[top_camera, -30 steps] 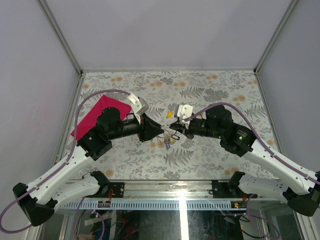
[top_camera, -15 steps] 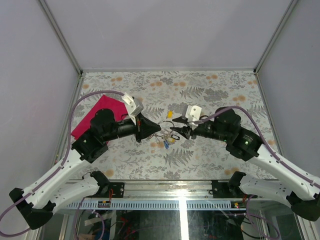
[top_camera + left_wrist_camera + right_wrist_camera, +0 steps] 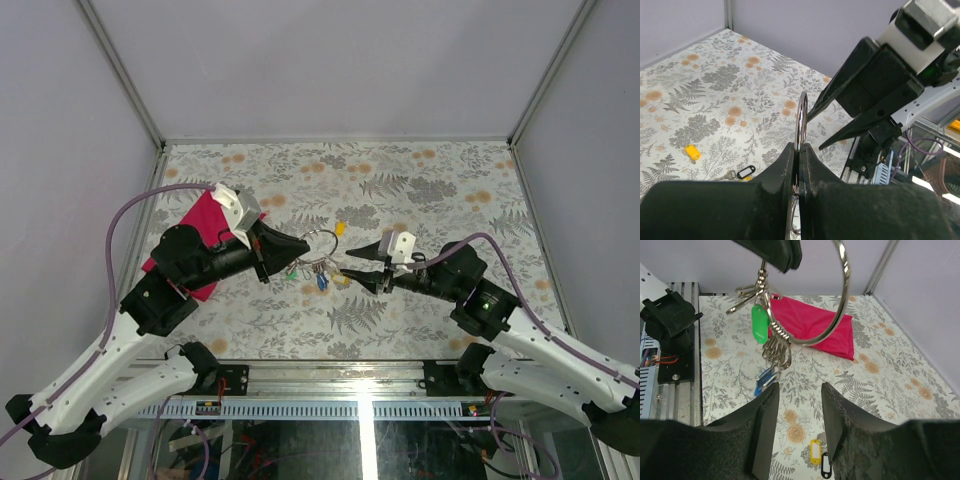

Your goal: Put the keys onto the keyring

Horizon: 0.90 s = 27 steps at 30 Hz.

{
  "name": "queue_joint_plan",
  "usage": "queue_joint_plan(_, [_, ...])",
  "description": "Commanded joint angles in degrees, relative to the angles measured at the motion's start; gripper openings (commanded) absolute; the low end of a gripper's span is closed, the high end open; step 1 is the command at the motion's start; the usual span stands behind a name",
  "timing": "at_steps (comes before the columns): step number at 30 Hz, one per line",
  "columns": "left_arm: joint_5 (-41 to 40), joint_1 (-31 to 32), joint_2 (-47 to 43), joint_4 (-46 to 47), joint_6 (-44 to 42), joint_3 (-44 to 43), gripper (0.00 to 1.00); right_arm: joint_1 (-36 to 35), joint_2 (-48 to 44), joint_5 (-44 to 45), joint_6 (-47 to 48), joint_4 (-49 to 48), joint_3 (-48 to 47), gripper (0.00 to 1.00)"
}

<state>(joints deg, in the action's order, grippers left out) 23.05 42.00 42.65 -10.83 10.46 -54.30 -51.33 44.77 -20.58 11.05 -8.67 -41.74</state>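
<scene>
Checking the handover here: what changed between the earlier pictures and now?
The left gripper closed on the keyring and drew back left, carrying it with the keys hanging below. The right gripper opened and stayed near the ring. The red cloth and the loose yellow-tagged key stayed put.

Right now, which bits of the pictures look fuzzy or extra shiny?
Left wrist view: the left jaws, right by the lens, are dark and fuzzy, while the ring has a bright glint. Right wrist view: the right jaws are blurry at the bottom, the ring and keys blurry too, the red cloth sharp. Top view: a white glare streak on the metal rail.
</scene>
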Motion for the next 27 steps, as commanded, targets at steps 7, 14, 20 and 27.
queue_joint_plan(7, [-9.1, -0.2, -2.3, 2.5, 2.4, -1.7, 0.0, -2.6, 2.5, 4.0, -0.9, -13.5, 2.4, 0.45])
queue_joint_plan(14, [-9.0, -0.1, -2.2, 2.6, 2.5, -1.7, 0.0, -5.7, 5.6, 9.3, -0.2, -17.2, 2.9, 0.43])
queue_joint_plan(20, [-8.9, -0.2, -2.3, 2.6, 2.5, -1.3, 0.0, -6.3, 8.5, 9.6, -1.0, -19.1, 2.4, 0.39])
queue_joint_plan(27, [-8.6, -0.2, -2.4, 2.6, 2.7, -1.1, 0.0, -6.5, 9.9, 9.8, -2.2, -20.8, 2.6, 0.35])
